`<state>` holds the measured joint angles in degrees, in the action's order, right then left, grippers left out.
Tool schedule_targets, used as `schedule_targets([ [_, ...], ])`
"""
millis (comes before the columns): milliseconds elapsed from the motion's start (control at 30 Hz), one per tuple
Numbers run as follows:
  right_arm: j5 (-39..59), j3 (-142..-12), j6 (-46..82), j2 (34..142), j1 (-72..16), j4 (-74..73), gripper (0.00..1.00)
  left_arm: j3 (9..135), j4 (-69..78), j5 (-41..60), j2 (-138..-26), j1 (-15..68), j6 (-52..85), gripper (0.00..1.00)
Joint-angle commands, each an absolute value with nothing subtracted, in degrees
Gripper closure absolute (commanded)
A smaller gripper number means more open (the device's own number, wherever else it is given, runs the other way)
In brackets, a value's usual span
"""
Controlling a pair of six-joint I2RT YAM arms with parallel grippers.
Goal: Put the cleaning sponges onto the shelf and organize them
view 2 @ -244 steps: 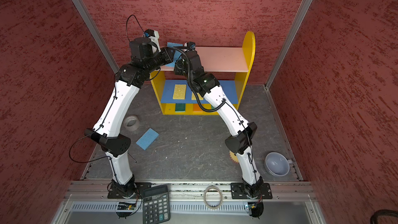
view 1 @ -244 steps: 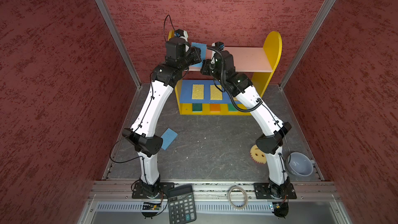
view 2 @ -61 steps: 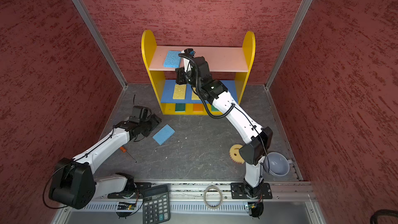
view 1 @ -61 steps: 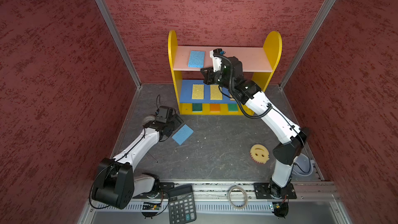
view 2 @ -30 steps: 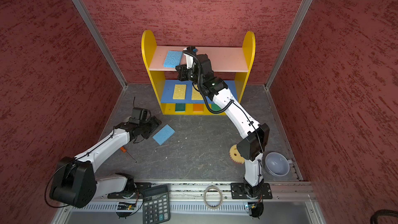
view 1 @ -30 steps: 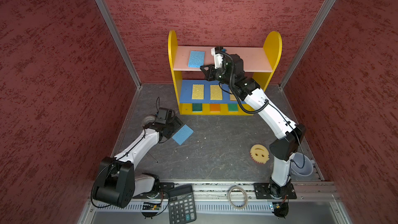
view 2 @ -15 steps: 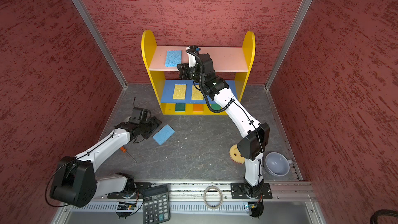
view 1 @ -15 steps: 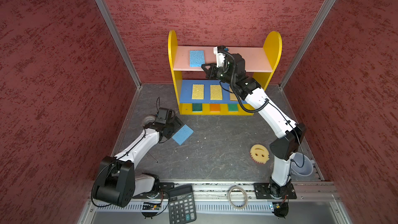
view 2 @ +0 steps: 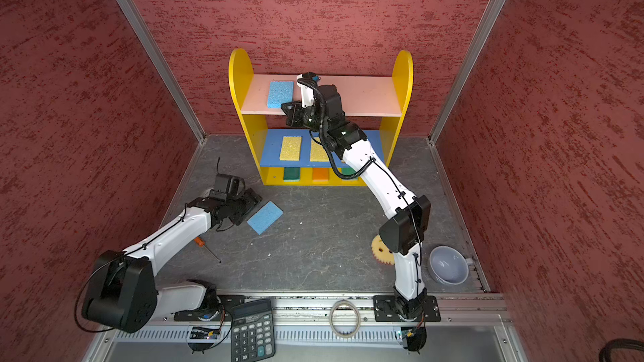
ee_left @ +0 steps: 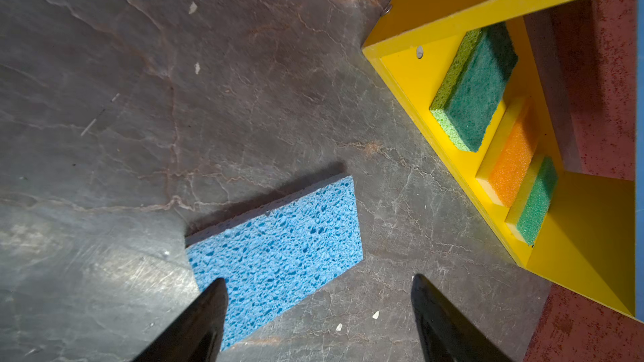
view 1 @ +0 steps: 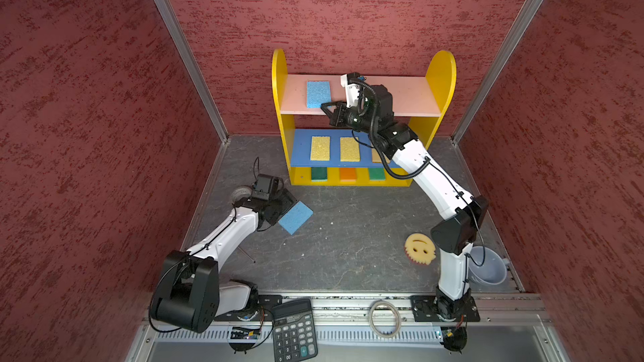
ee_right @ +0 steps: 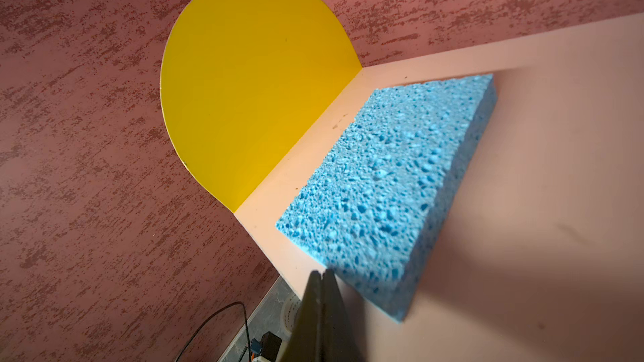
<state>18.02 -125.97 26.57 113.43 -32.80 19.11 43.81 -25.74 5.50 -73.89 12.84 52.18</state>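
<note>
The shelf (view 1: 407, 99) stands at the back. One blue sponge (view 1: 318, 94) (ee_right: 390, 189) lies at the left of its pink top board. My right gripper (view 1: 328, 106) (ee_right: 322, 275) is shut and empty, its tips at that sponge's front edge. A second blue sponge (view 1: 295, 217) (ee_left: 275, 248) lies flat on the floor. My left gripper (view 1: 284, 203) (ee_left: 319, 278) hangs open over its near end, one finger above it, the other beside it. Yellow sponges (view 1: 320, 148) fill the blue middle board, green and orange ones (view 1: 347, 174) the bottom. A round smiley sponge (view 1: 420, 248) lies on the floor at right.
A black calculator (view 1: 294, 330) and a thin ring (view 1: 384, 318) lie on the front rail. A grey cup (view 1: 486, 268) stands in the front right corner. An orange-handled screwdriver (view 2: 205, 248) lies by my left arm, with a tape roll (view 1: 240, 192) behind the left gripper.
My right gripper has stayed near the top board's front edge by the blue sponge, which now lies squarer. The left arm has come down from the top board to the floor sponge, and its gripper has opened.
</note>
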Motion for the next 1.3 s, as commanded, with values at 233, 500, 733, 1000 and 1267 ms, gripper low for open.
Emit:
schedule_targets([
  [233, 19.26, -129.99, 26.02, 116.45, -32.87, 23.4, 1.0, 43.23, -27.94, 4.14, -73.57, 12.7, 50.5, 0.17],
  [500, 18.88, -120.86, 21.35, 107.14, -34.13, 23.59, 1.0, 42.15, -30.17, 0.34, -74.86, 13.36, 47.11, 0.17],
  [733, 13.64, -100.9, 20.94, 92.09, -35.28, 18.14, 0.96, 37.54, -24.06, 0.94, -78.62, 13.18, 46.42, 0.14],
  [1000, 13.0, -86.65, 16.49, 82.74, -38.39, 22.62, 0.73, 34.71, -13.16, 1.91, -83.34, 18.38, 49.69, 0.26],
  [1267, 9.95, -68.28, 18.0, 73.84, -39.33, 23.78, 0.51, 39.27, -13.36, 1.64, -85.49, 26.83, 54.1, 0.52],
])
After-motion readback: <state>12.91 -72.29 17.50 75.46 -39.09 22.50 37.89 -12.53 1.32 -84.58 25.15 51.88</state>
